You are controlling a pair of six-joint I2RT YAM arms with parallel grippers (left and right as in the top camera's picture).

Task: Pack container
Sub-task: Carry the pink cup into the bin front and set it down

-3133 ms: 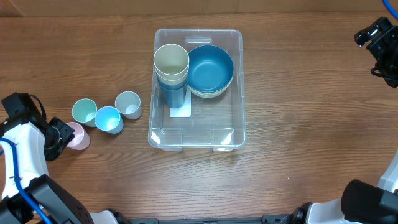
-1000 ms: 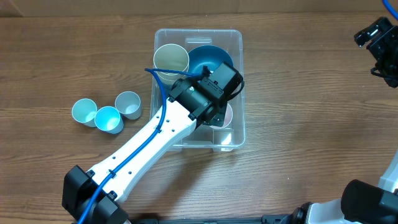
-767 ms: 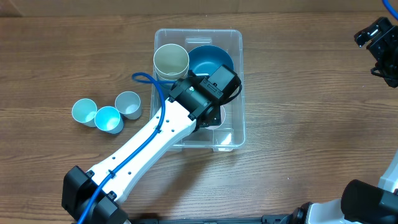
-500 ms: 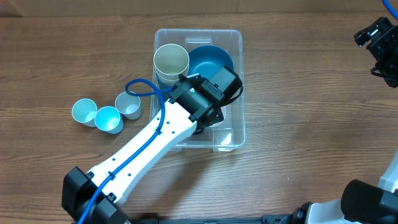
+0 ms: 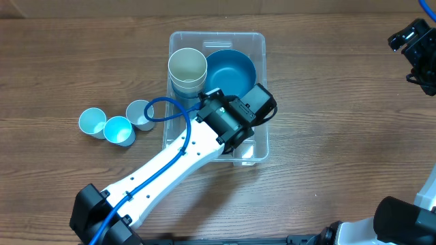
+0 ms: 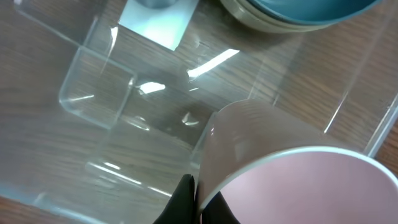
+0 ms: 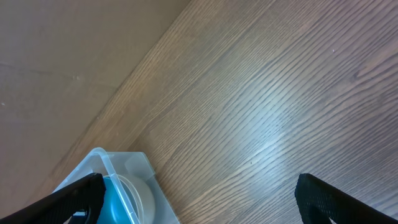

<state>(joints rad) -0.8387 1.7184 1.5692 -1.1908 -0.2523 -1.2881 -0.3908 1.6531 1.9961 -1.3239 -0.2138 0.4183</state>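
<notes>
The clear container [image 5: 261, 47] stands mid-table; its base and white label [image 6: 158, 22] show in the left wrist view. Inside it are a blue bowl [image 5: 230, 73] and a stack of cups topped by a beige cup [image 5: 187, 66]. My left gripper [image 5: 240, 129] is above the container's near right part and hides its load from above. In the left wrist view the left gripper [image 6: 199, 202] is shut on the rim of a pink cup [image 6: 292, 180] well above the container floor. My right gripper [image 5: 415, 51] is open and empty at the far right.
Three loose cups stand on the table left of the container: a pale teal one [image 5: 92, 121], a bright blue one [image 5: 117, 129] and a grey-white one [image 5: 139, 112]. The right wrist view shows the container's corner [image 7: 134, 168] and bare wood.
My left arm picked the pink cup from the table's left and carried it over the container; over the last second it shifted toward the near right corner. The right arm has not moved.
</notes>
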